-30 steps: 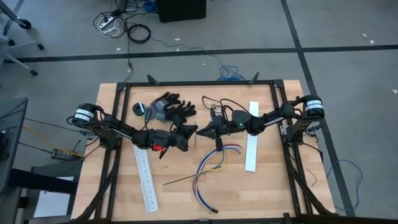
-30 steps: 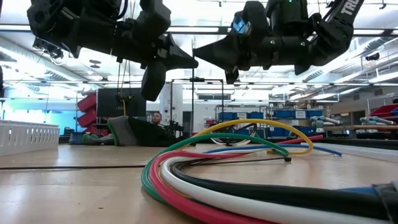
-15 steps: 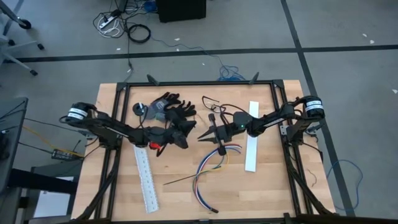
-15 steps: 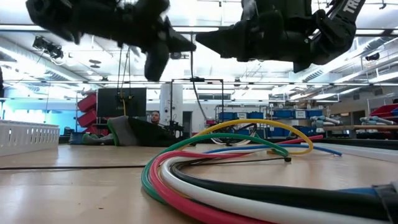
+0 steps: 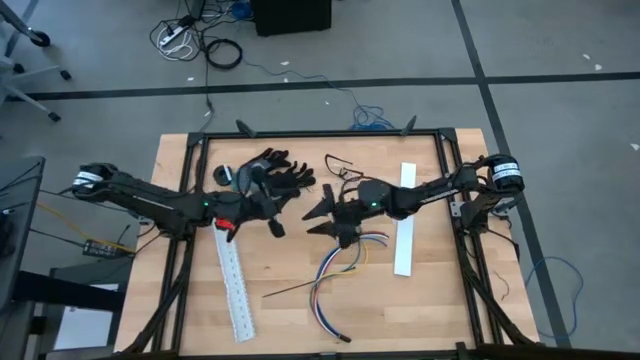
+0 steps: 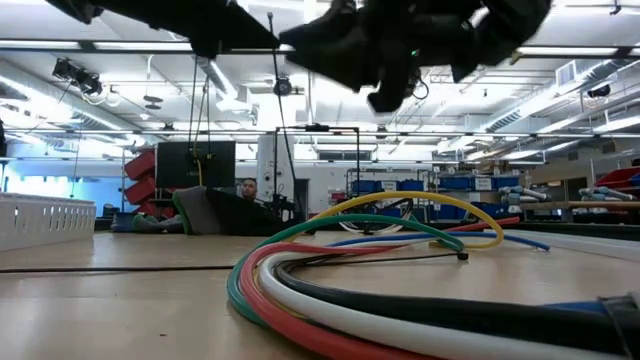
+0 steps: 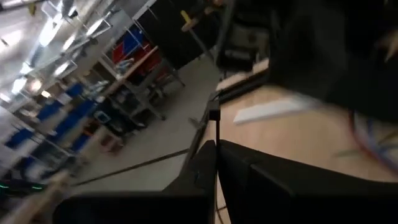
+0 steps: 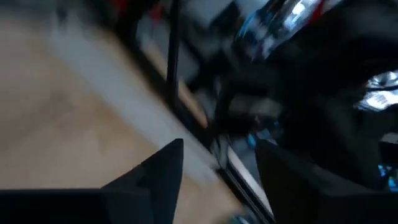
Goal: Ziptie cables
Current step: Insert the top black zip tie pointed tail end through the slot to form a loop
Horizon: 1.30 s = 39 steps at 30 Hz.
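Observation:
The cables [image 5: 338, 268] lie loose on the wooden table near its middle, fanned out in a curve; they also show close up in the low view [image 6: 380, 245]. My left gripper [image 5: 277, 222] hovers left of them, above the table, and in its wrist view [image 7: 215, 152] its fingers lie closed on a thin black zip tie. My right gripper [image 5: 312, 220] hovers just beyond the cables' far end, facing the left gripper. In its wrist view [image 8: 217, 158] its fingers stand apart with nothing between them. Both wrist views are blurred.
One white slotted strip [image 5: 235, 285] lies at the near left and a plain white one right of the cables. Black gloves [image 5: 272, 175] lie at the far middle, beside the left gripper. A thin dark rod [image 5: 295, 290] lies near the cables. Black frame rails [image 5: 190, 180] line the table.
My left gripper has drawn back from the right gripper toward the table's left edge. My right gripper has followed it a little toward the left. In the low view both have risen toward the picture's top. The cables have stayed where they were.

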Each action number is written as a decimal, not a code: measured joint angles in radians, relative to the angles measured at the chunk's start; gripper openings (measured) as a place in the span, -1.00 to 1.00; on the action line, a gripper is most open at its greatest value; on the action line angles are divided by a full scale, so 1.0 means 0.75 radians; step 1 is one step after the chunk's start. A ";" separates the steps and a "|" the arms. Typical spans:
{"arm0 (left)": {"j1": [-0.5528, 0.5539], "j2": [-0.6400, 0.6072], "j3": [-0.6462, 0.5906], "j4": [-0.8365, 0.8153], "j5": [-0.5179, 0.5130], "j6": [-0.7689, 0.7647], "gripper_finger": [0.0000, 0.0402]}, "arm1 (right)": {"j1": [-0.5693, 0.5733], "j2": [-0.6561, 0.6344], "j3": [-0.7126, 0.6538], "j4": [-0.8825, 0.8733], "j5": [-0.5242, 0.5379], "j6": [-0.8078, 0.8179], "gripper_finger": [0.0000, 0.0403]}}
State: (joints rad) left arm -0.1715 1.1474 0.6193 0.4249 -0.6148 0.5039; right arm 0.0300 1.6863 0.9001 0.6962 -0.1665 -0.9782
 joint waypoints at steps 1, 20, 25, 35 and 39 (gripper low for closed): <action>0.004 -0.027 0.000 -0.035 0.025 -0.052 -1.00 | 0.012 0.000 0.030 -0.083 0.076 -0.125 0.02; 0.256 -0.325 0.179 -0.522 0.735 -0.957 -1.00 | 0.121 0.002 0.101 -0.219 0.589 -1.444 -0.05; 0.312 -0.303 0.207 -0.480 0.829 -1.079 -1.00 | 0.113 0.002 0.101 -0.212 0.571 -1.513 -0.05; 0.395 -0.298 0.228 -0.536 0.859 -1.084 -1.00 | 0.122 0.002 0.101 -0.191 0.523 -1.526 -0.06; 0.405 -0.296 0.228 -0.509 0.877 -1.065 -1.00 | 0.122 0.002 0.101 -0.191 0.489 -1.524 -0.07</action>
State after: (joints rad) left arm 0.1319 0.9253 0.7906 0.0431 0.0433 -0.2947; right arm 0.1215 1.6882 0.9756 0.5528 0.2002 -2.1211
